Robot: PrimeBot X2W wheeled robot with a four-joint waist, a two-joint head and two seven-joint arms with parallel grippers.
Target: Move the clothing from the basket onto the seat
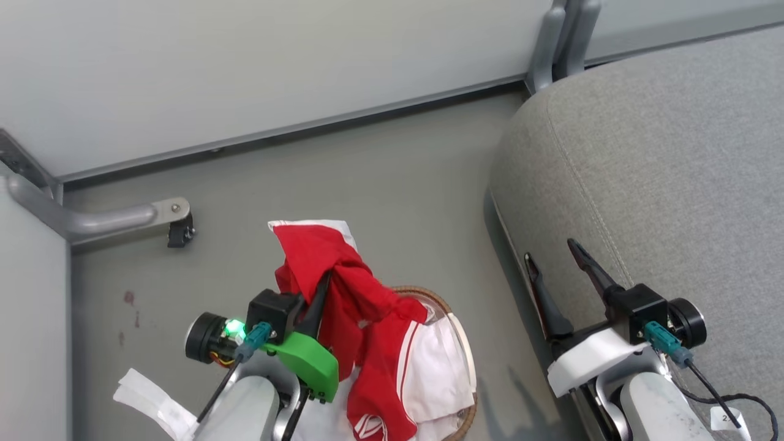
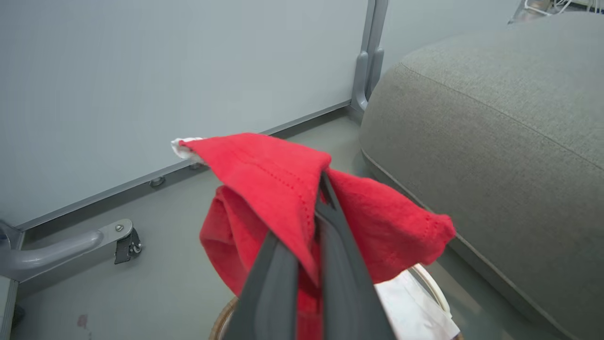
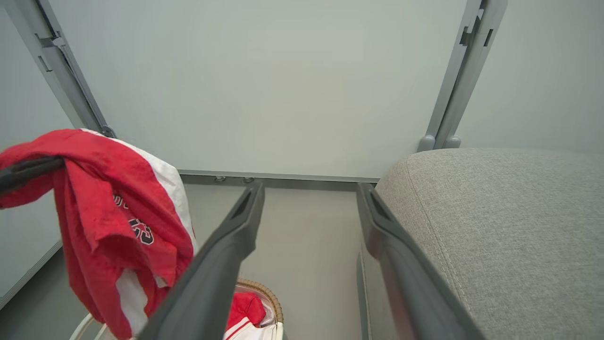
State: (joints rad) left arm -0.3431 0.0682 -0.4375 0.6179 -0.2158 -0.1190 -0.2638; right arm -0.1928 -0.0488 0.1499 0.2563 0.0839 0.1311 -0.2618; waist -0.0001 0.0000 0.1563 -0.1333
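**Clothing** (image 1: 343, 288): you have one bright red garment with a white panel and dark lettering. It is lifted above the basket (image 1: 468, 367) and draped over the fingers of your left claw (image 1: 324, 283). Its lower folds hang down toward the basket's mouth; whether they touch what lies inside cannot be told. A second red piece with thin white stripes lies in the basket on a white sheet (image 1: 444, 373).

**Left claw:** closed narrow on the clothing, with fabric pinched between the two dark fingers and folded over their tips. It sits at the near left, above the basket's left side.

**Basket:** oval, with a brown woven rim and white handles. It stands on the floor (image 1: 367, 171) at near centre, left of the seat (image 1: 661, 153), with a strip of floor between the two.

**Seat:** a large grey woven cushion with a rounded corner and a stitched seam. It takes up the right side from near to far.

**Right claw** (image 1: 550, 251): spread wide and holding nothing, at the near right. One finger lies over the cushion's left edge and the other over the cushion itself.

**Surroundings:** a pale wall panel (image 1: 245, 61) runs along the far side. A grey metal leg (image 1: 122, 215) with a small black caster stands at the far left, well apart from the basket.
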